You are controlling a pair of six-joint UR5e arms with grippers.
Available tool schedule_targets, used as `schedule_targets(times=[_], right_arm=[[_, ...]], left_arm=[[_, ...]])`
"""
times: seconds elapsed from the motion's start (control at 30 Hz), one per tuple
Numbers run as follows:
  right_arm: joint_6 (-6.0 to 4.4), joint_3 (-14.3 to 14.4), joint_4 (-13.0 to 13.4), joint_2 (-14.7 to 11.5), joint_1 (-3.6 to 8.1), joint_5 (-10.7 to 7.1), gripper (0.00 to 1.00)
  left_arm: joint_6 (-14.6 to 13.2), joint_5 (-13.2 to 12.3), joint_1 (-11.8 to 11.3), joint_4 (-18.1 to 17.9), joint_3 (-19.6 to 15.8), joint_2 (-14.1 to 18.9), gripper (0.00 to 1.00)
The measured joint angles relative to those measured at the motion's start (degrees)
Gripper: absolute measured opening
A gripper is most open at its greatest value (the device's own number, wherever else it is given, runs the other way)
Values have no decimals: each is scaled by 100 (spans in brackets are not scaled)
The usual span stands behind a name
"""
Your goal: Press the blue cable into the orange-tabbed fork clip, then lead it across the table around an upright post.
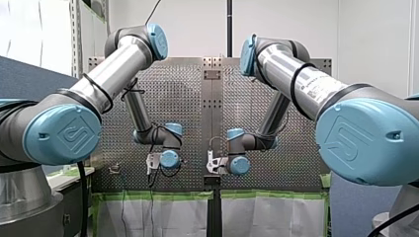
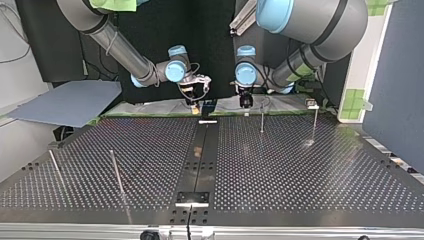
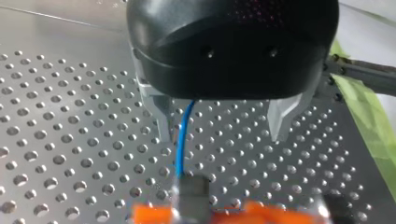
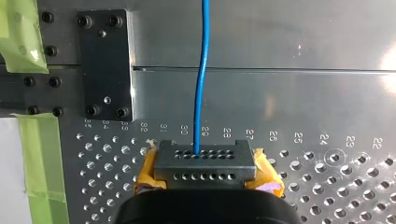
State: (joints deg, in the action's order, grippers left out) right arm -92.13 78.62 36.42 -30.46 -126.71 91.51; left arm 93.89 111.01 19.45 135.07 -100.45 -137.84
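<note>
Top view: both grippers hang low at the 12 o'clock edge of the table (image 2: 300,170), my right gripper (image 2: 194,99) a shade toward 11 and my left gripper (image 2: 245,100) toward 1, clearly apart. Left wrist view: metal fingers (image 3: 161,119) spread wide, gripping nothing. The blue cable (image 3: 182,140) drops from under the black body between them, close beside one finger but unpinched, and ends at a blurred grey block (image 3: 194,196) with orange on either side. Right wrist view: the cable enters a hole in the orange-tabbed clip (image 4: 205,163), which sits just ahead of that gripper's body, then runs straight away past the perforated field. Right grip state — cannot tell. Two upright posts (image 2: 261,119) stand at 1 and 2 o'clock of table centre and two thin rods (image 2: 117,172) near 9 — the cable is too fine to trace there.
</note>
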Motion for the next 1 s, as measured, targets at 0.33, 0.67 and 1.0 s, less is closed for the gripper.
schedule_targets(times=[0.33, 0.67, 1.0], right_arm=[[0, -1, 8, 12, 3, 0, 0], [-16, -1, 14, 23, 8, 0, 0], [-17, 0, 10, 29, 12, 0, 0]], left_arm=[[-164, 188, 68, 3, 63, 1, 100], [-514, 298, 132, 0, 78, 0, 96], [-560, 426, 211, -77, 80, 4, 0]])
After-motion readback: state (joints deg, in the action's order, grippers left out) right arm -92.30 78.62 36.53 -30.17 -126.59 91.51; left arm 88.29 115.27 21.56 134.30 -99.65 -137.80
